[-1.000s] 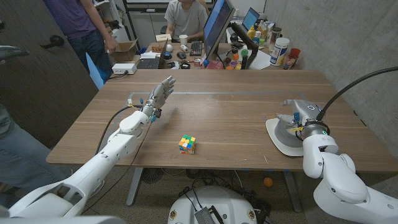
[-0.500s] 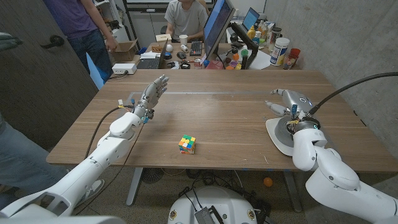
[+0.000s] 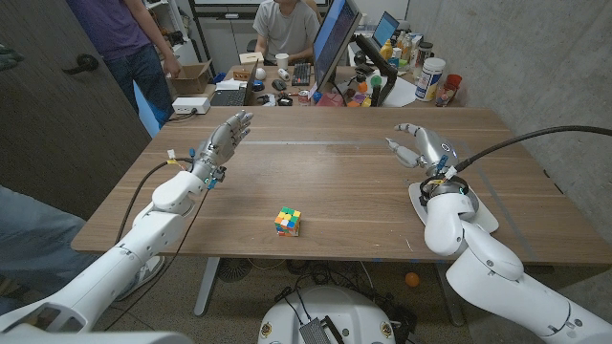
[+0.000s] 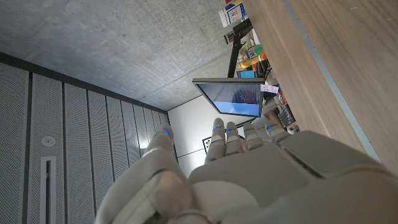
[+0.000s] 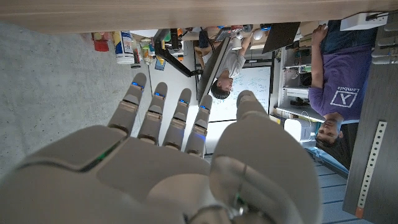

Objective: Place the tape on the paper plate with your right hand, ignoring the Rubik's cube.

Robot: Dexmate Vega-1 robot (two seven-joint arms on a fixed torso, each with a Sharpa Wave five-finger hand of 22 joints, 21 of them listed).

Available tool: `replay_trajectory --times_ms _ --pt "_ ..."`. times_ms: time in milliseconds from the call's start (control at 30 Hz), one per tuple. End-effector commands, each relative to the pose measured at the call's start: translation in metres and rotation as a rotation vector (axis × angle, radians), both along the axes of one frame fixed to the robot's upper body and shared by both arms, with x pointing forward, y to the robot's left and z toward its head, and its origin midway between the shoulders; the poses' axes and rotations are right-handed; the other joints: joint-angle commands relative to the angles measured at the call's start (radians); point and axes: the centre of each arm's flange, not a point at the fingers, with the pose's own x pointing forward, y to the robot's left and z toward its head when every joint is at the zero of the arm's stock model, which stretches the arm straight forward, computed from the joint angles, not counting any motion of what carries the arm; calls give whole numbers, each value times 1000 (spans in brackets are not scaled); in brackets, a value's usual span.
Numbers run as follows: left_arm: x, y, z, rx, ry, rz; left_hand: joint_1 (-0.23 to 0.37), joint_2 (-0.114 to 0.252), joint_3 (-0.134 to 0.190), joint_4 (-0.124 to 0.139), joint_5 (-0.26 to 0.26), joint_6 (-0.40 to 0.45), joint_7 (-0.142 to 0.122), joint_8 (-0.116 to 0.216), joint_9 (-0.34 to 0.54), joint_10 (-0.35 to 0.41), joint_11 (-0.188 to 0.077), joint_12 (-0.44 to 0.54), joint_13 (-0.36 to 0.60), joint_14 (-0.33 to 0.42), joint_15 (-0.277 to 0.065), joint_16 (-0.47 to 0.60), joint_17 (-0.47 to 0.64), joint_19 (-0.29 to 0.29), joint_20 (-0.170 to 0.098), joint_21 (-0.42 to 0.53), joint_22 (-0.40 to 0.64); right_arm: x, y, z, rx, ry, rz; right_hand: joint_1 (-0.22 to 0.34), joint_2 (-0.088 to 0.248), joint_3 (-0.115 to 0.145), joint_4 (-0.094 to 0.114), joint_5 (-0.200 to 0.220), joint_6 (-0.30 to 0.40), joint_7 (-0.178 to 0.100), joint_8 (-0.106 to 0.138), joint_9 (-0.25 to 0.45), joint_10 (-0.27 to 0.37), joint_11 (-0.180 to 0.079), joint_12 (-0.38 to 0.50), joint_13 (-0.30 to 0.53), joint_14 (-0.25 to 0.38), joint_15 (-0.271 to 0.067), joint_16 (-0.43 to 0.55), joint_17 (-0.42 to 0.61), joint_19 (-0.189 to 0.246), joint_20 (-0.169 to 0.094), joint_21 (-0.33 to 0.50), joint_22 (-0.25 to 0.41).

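My right hand hangs open above the table, fingers spread, just beyond the white paper plate at the right edge. My right forearm crosses the plate and covers its middle, so I cannot make out the tape. The right wrist view shows the same hand open with nothing in it. The Rubik's cube sits near the table's front edge, in the middle. My left hand is raised over the far left of the table, fingers straight and empty; the left wrist view shows that hand the same way.
Behind the table stands a cluttered desk with a monitor, bottles and cans. One person sits there, and another stands at the back left. A white box lies beyond the far left corner.
My right hand has lifted off the plate and moved away and to the left. The left hand has drifted left. The cube has stayed put.
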Motion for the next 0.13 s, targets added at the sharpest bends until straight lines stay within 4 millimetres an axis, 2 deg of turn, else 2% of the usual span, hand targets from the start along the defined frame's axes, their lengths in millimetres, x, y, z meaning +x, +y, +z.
replay_trajectory --times_ms 33,133 --pt "-7 7 -7 37 -10 -46 4 8 6 0 6 3 2 7 6 -4 3 5 3 -5 0 7 3 -10 1 6 3 3 36 -1 35 -7 68 -10 3 2 6 2 0 6 -2 3 10 1 7 4 5 3 10 4 13 -2 6 2" --pt "-10 11 -10 29 -13 -50 5 8 6 0 6 3 1 7 6 -5 4 4 3 -5 1 6 3 -11 2 6 3 3 42 -5 30 3 68 -12 3 2 7 2 1 6 -2 3 11 2 7 4 9 2 12 4 13 -2 6 2"
